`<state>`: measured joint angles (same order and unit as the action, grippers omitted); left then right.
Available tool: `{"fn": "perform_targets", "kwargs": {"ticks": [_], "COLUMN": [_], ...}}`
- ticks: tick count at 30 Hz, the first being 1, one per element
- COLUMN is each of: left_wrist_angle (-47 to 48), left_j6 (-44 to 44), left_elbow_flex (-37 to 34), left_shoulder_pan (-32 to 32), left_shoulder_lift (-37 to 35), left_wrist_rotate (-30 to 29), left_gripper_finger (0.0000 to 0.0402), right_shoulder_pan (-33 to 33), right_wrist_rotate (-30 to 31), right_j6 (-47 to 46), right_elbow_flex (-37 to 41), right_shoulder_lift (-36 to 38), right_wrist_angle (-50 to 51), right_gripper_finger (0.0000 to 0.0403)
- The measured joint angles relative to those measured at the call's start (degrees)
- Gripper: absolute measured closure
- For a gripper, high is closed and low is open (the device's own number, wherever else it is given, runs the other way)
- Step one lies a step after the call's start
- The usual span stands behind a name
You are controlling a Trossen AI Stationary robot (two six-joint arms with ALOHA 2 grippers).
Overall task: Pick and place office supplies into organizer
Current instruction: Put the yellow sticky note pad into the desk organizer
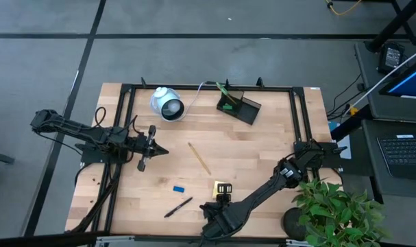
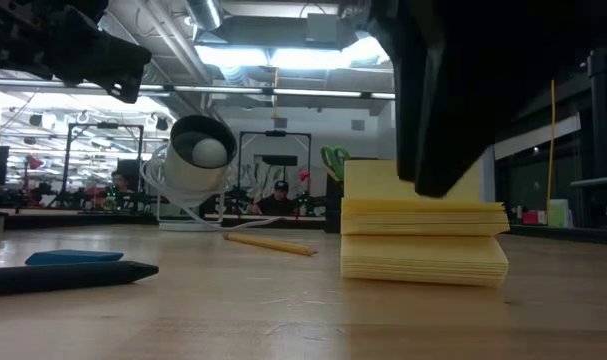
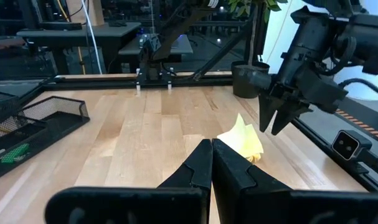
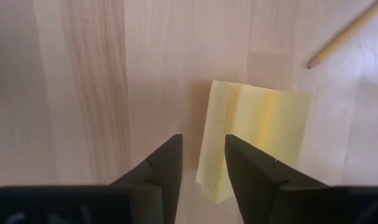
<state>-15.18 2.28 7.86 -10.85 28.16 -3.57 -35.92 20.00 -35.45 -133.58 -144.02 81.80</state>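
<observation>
The left hand (image 1: pixel 155 148) hovers over the left side of the surface (image 1: pixel 255 147), fingers pressed together, holding nothing. Near the front edge lie a black pen (image 1: pixel 178 206) and, just beyond it, a blue eraser (image 1: pixel 179 187). A pencil (image 1: pixel 199 158) lies mid-surface. The yellow pad (image 4: pixel 254 134) sits fanned open near the front edge, right of the eraser. The right hand (image 4: pixel 201 163) hangs directly above it, fingers apart, one fingertip (image 4: pixel 241 163) over the pad's edge, the other beside it over bare wood. The organizer (image 1: pixel 238 106) stands at the back, well apart from the pad, with green-handled scissors (image 1: pixel 225 91) upright in it.
</observation>
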Motion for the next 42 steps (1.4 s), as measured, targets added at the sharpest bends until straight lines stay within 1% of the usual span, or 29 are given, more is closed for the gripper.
{"fn": "perform_targets", "kwargs": {"ticks": [3,7,11,25,29,42], "left_wrist_angle": [-0.01,-0.03,-0.02,-0.02,-0.02,-0.02], "left_j6": [0.00,0.03,0.05,0.06,0.13,0.15], "left_elbow_flex": [0.00,0.00,0.00,0.00,0.00,0.00], "left_shoulder_pan": [0.00,0.00,0.00,0.02,0.01,0.01], "left_shoulder_lift": [0.01,0.00,0.00,0.00,0.00,0.00], "left_wrist_rotate": [0.00,0.00,0.00,-0.02,-0.02,-0.02], "left_gripper_finger": [0.0400,0.0400,0.0400,0.0400,0.0400,0.0400], "right_shoulder_pan": [0.00,-0.02,0.00,-0.61,-0.75,-1.01], "right_wrist_rotate": [0.65,4.48,7.02,7.48,9.11,9.08], "right_j6": [-0.23,-2.05,-3.58,-3.57,-4.81,-4.54], "right_elbow_flex": [0.00,0.02,0.02,0.00,0.00,-0.02], "right_shoulder_lift": [-1.45,-2.57,-2.68,-2.68,-2.68,-2.68], "right_wrist_angle": [1.02,3.49,4.22,5.31,6.01,7.28], "right_gripper_finger": [0.0281,0.0282,0.0282,0.0282,0.0282,0.0282]}}
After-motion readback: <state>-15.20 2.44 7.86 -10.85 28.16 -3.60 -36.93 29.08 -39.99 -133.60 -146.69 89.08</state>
